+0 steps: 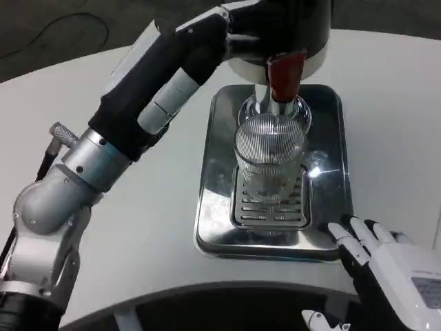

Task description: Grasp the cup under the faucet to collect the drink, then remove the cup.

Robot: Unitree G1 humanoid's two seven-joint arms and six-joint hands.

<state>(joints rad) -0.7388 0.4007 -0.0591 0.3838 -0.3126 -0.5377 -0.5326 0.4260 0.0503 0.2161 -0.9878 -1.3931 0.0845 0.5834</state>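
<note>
A clear ribbed cup (270, 155) stands upright on the slotted grate (269, 212) of a steel drip tray (212, 207), directly under the faucet (274, 105) with its red tap handle (286, 72). My left arm reaches up across the table, and the left hand (219, 31) lies against the dark dispenser body (303, 27) just left of the tap. Its fingers blend into the dispenser, so I cannot tell what they hold. My right hand (386, 258) sits low at the front right, fingers apart and empty, with fingertips (342, 233) by the tray's front right corner, clear of the cup.
The white table (386, 124) extends on both sides of the tray. Its curved front edge (207, 289) runs just below the tray. My left forearm (158, 103) crosses the space left of the tray.
</note>
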